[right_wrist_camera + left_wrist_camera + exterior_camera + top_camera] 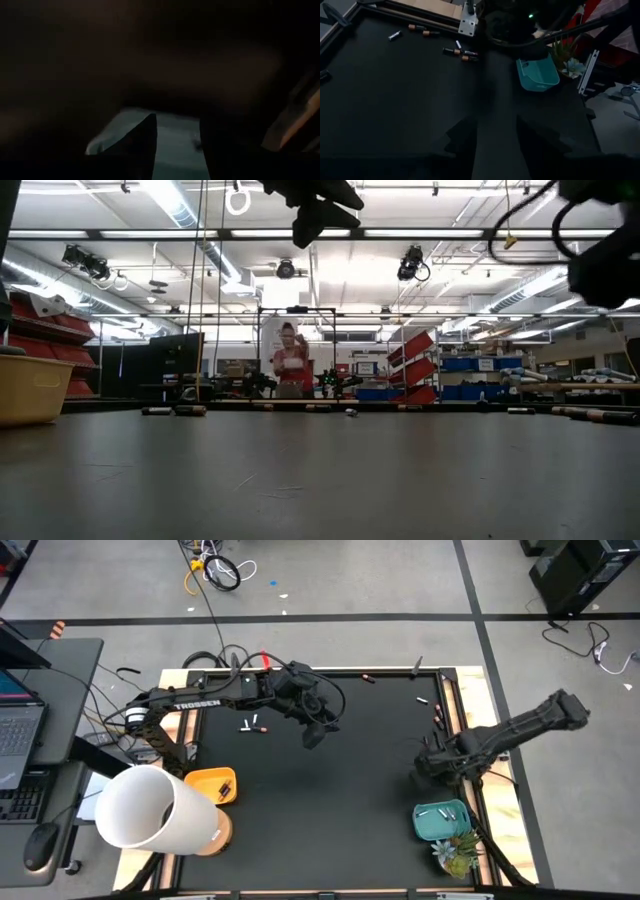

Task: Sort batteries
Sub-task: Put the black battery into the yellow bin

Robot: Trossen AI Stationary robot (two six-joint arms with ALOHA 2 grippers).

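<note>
- Left claw (pixel 314 736) fingers apart, empty — above the black table (pixel 330 790), batteries (pixel 252 725) near.
- Right claw (pixel 424 772) beside teal bin (pixel 442 822) — fingers partly open.

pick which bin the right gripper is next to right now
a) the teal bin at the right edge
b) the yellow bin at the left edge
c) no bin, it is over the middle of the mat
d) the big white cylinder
a: the right gripper has its dark fingers framing the teal bin close by, and from above the right arm ends right beside that bin, far from the yellow bin.
</note>
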